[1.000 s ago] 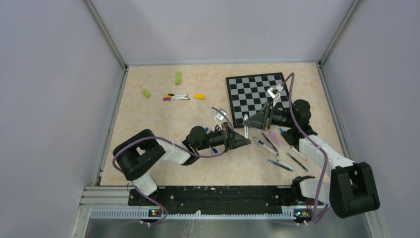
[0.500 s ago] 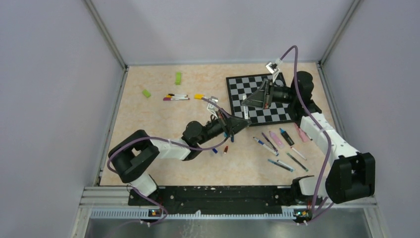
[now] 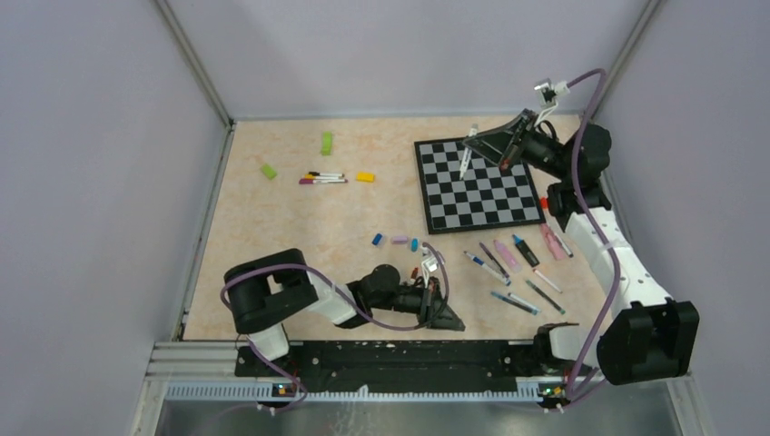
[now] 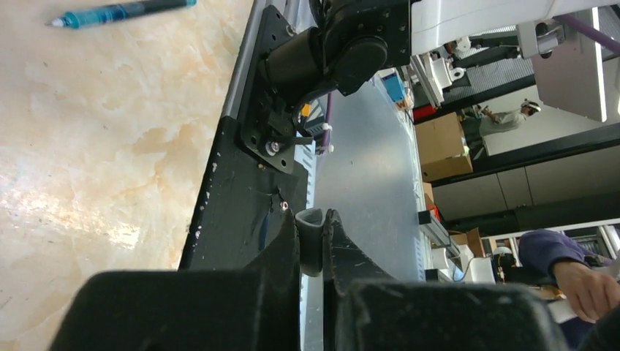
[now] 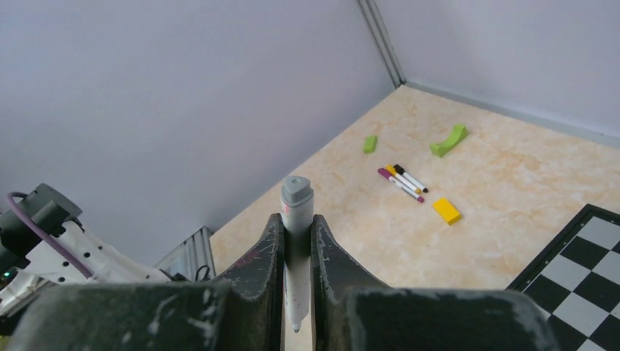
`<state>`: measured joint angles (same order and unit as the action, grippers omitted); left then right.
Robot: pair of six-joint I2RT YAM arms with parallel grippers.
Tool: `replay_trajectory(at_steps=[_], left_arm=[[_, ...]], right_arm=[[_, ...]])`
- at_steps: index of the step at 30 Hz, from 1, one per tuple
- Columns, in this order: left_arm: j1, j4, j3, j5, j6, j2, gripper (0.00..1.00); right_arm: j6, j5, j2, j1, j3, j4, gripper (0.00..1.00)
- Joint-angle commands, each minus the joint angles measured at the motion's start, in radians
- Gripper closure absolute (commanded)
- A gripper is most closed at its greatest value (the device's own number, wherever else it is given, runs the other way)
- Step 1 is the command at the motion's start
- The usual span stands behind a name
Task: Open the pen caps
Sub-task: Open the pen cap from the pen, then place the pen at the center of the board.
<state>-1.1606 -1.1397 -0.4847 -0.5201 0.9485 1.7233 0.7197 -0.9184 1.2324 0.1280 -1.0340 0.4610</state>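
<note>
Top external view: the arms, joined mid-table a second ago, are now well apart, right gripper [image 3: 476, 140] clenched on a white pen [image 3: 465, 162] above the chessboard [image 3: 472, 195], left gripper [image 3: 452, 321] back by the near rail [image 3: 390, 354] pinching a grey cap [image 4: 311, 225], so this pen looks uncapped.

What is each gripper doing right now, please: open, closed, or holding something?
Left gripper: closed on what looks like a small dark grey pen cap.
Right gripper: closed on a thin white marker pen with a grey end.
</note>
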Motion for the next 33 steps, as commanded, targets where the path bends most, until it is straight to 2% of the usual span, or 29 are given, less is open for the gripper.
replay_trajectory(at_steps=[1, 3, 6, 8, 11, 16, 21, 27, 33], left_arm=[[0.001, 0.012, 0.003, 0.019, -0.037, -0.100, 1.00], [0.001, 0.193, -0.009, 0.097, -0.125, -0.197, 1.00], [-0.001, 0.544, -0.049, 0.328, -0.269, -0.363, 1.00], [-0.001, 0.720, -0.072, 0.466, -0.339, -0.447, 1.00], [0.001, 0.831, -0.078, 0.609, -0.415, -0.530, 1.00], [0.001, 0.870, -0.091, 0.723, -0.438, -0.559, 1.00], [0.002, 0.952, -0.119, 0.782, -0.384, -0.541, 1.00], [0.002, 0.905, -0.067, 0.784, -0.402, -0.588, 1.00], [0.003, 0.836, -0.032, 0.763, -0.438, -0.598, 1.00]], right_arm=[[-0.139, -0.032, -0.056, -0.011, 0.028, -0.054, 1.00], [-0.330, -0.122, -0.096, -0.045, 0.039, -0.227, 1.00], [-0.740, -0.170, -0.149, -0.120, 0.037, -0.713, 1.00], [-0.989, -0.099, -0.178, -0.183, 0.033, -0.975, 1.00], [-1.217, 0.069, -0.226, -0.226, 0.062, -1.194, 1.00], [-1.405, 0.297, -0.274, -0.235, 0.086, -1.398, 1.00], [-1.512, 0.448, -0.259, -0.264, 0.138, -1.487, 1.00], [-1.694, 0.513, -0.208, -0.397, 0.178, -1.560, 1.00], [-1.819, 0.533, -0.104, -0.518, 0.202, -1.513, 0.99]])
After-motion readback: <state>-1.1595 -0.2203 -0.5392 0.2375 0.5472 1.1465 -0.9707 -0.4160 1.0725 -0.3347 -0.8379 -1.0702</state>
